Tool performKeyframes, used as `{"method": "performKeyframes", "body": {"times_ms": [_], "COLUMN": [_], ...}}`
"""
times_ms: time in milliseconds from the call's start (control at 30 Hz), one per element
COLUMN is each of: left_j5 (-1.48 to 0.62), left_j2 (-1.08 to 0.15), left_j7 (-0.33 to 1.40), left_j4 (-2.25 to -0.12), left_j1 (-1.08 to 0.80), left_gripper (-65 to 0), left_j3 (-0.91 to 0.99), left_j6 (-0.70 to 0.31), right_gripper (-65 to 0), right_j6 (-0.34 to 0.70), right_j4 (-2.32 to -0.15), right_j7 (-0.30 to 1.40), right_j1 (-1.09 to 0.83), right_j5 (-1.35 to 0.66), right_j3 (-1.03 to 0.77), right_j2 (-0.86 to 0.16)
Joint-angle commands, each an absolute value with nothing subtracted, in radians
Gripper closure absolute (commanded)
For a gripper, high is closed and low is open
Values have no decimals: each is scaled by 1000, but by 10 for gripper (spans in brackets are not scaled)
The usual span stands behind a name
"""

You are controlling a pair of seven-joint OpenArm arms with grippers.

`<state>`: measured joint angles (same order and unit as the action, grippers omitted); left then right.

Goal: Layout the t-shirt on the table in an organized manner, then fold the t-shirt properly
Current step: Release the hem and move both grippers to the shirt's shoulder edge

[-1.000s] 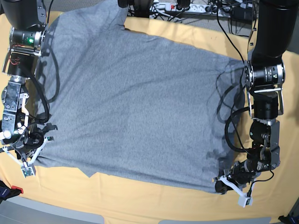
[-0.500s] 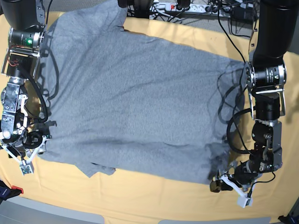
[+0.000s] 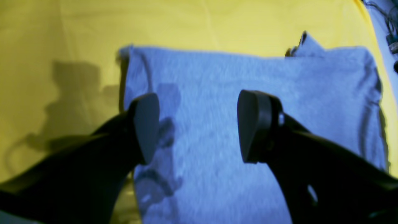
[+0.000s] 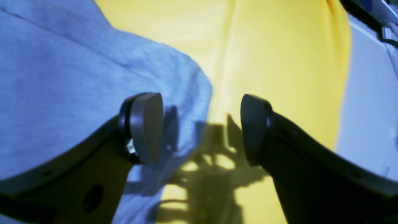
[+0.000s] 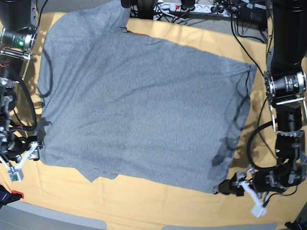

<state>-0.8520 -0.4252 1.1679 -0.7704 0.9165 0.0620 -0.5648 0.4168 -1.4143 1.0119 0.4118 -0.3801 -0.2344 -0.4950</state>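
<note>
Left wrist view: I see my left claw [image 3: 197, 126] with jaws standing wide apart and nothing between them.
Left claw fingers: the two dark pads [image 3: 146, 124] hang above grey cloth, not touching it as far as I can tell.
Beneath the left claw: the t-shirt [image 3: 248, 102] lies spread, plain grey side up, reaching away from the pads to a straight far edge.
Beyond that edge: bare yellow bench [image 3: 186, 25], and the claw's shadow falls to the left of the shirt.
Right wrist view: my right claw [image 4: 202, 127] is likewise spread wide and grips nothing.
Beside the right claw: a rounded corner of the shirt lies under its left pad; the gap between the pads shows bare bench with the claw's shadow on it.
Base view, near edge: the left claw sits just off the shirt's near corner on that view's right; the right claw sits at the shirt's edge on that view's left.
Base view, middle: the shirt is laid out mostly flat, with a small turned-under flap on its near edge.
Base view, far: a sleeve reaches toward the bench's far edge, where a power strip [image 5: 169, 6] and cables lie.
</note>
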Motion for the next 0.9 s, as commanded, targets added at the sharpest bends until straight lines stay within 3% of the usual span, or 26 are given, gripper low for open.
{"method": "performKeyframes", "body": {"times_ms": [0,367,467,700,867], "left_j5": [-903,-1317,-1382,-1428,-1465], "left_j2": [-441,-564,-584,-638,-678], "left_j7": [1174,1396,1396,1396,1396], "left_j4": [-788,-790,-792,-792,-792], "left_j1": [958,927,889,793,744], "left_gripper": [-402,-378,-338,-338,-338], "left_j3": [68,68,68,68,68], "left_j6": [-586,-685,-698,-698,-698], "right_gripper": [-403,-402,-403,-403,-403], "right_j6": [430,604,601,566,619], "right_j4": [-1442,-1552,-1629,-1728,-1727], "right_j7": [1015,1284,1319,1348,1346], "right_j1": [434,230,132,-83,-173], "right_j5": [-427,-941,-974,-1033,-1047], "right_j3": [-273,-549,-596,-688,-723], "right_j2": [-519,-518,-515,-507,-424]}}
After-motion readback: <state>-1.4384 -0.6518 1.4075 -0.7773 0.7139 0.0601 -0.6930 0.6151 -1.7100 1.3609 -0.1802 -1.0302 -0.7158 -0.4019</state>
